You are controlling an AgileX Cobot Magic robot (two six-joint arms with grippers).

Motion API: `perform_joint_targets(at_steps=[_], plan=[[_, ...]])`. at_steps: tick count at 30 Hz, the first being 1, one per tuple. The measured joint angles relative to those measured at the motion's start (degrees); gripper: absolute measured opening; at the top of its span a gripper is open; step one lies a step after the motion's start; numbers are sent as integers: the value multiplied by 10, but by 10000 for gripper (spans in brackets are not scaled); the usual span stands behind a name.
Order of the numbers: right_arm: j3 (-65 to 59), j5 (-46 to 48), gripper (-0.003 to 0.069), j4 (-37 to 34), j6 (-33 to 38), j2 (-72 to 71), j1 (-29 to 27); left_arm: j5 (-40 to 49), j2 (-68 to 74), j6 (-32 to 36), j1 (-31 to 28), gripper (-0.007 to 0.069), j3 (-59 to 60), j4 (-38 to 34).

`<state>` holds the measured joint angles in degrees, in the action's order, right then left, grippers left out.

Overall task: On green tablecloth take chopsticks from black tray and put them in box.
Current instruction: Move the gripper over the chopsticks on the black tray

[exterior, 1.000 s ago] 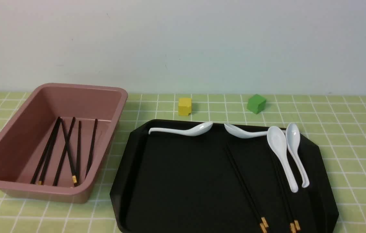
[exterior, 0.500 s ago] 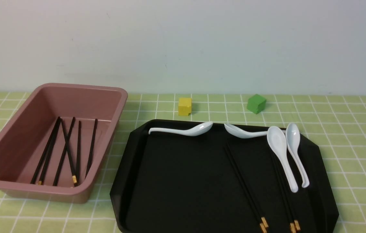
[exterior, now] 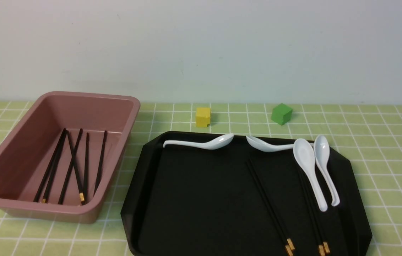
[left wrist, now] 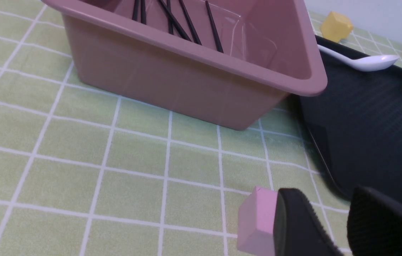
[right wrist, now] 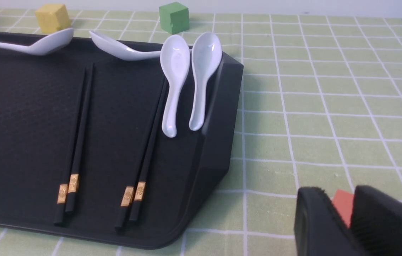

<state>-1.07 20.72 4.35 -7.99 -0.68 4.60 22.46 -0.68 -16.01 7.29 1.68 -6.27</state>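
The black tray lies on the green tablecloth. Two pairs of black chopsticks with gold bands lie lengthwise in its right half, one pair left of the other; both show in the right wrist view. The pink box stands left of the tray and holds several chopsticks. Neither gripper shows in the front view. My left gripper hovers low near the tray's near left corner, with a narrow gap between its jaws. My right gripper is partly open, right of the tray.
Several white spoons lie along the tray's far edge and right side. A yellow cube and a green cube sit behind the tray. A pink cube lies beside the left fingers. A red cube lies beyond the right jaws.
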Motion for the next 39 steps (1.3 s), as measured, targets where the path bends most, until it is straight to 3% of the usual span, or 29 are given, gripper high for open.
perform_joint_targets(at_steps=[27,30,35,39], plan=[[0,1,205,2,0,0,0,0,0,0,0,238,0,0],[0,-3,208,-55,-35,0,0,0,0,0,0,238,0,0],[-3,-18,214,-249,-133,0,0,0,0,0,0,238,0,0],[-3,-25,218,-320,-152,0,0,0,0,0,0,238,0,0]])
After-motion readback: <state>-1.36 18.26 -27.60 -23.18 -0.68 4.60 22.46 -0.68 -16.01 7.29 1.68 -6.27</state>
